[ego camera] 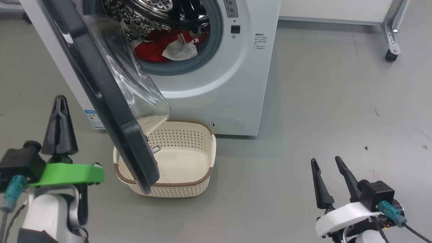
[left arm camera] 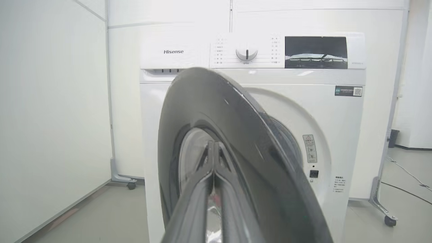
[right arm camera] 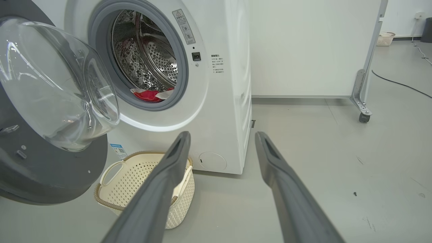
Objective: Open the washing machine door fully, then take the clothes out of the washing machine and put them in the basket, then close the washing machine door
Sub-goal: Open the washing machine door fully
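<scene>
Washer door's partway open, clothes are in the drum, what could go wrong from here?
The washing machine door hangs only partly open over the basket, so it may block clothes from dropping in. The left gripper, fingers shut, faces the door's outer side; a push there could swing it closed.

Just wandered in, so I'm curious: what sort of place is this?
Probably a lab or test room, not a home: the washing machine stands on bare grey floor beside a white partition on castors.
</scene>
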Motion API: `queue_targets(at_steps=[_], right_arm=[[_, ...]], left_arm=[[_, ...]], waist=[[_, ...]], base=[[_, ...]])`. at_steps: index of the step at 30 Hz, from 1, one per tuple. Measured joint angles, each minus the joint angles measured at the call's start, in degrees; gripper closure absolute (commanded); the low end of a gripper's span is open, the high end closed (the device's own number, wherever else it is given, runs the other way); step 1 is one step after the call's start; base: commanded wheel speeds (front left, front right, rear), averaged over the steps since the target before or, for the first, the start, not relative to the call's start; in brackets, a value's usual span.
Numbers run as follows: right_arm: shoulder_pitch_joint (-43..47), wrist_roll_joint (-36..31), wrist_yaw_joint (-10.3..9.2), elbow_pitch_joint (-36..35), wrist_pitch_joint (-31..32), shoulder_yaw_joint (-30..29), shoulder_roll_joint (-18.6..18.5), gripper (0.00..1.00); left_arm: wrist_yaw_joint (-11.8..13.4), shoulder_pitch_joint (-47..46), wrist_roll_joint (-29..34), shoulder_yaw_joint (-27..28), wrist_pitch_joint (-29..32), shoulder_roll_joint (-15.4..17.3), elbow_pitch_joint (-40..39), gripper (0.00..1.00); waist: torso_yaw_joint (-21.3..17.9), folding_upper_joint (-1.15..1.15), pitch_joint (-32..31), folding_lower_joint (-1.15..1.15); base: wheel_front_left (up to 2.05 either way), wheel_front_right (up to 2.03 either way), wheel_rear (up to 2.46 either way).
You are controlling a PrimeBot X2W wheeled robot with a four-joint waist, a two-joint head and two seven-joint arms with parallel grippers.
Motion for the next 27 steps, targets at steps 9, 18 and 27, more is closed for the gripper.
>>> queue_targets(at_steps=[9, 18, 27], right_arm=[[0.1, -0.9, 1.11, 1.2, 0.0, 0.0, 0.8, 0.00], [0.4, -1.3, 1.40, 1.5, 0.0, -0.3, 1.3, 0.00], [0.6, -1.8, 1.89, 1.6, 0.0, -1.1, 1.9, 0.00]], left_arm=[[-0.1, -6.6, 1.6, 1.0, -0.3, 2.2, -6.2, 1.00], [-1.6, -9.9, 2.6, -2.0, 0.3, 2.4, -9.0, 1.00], [-2.8, -10.2, 2.6, -7.3, 4.5, 1.3, -9.5, 1.00]], waist=[[-0.5, 0.00, -1.2, 0.00], [-1.1, 0.00, -1.7, 0.00], [-1.6, 0.00, -1.3, 0.00]], base=[[0.00, 0.00, 0.00], [0.00, 0.00, 0.00], [0.00, 0.00, 0.00]])
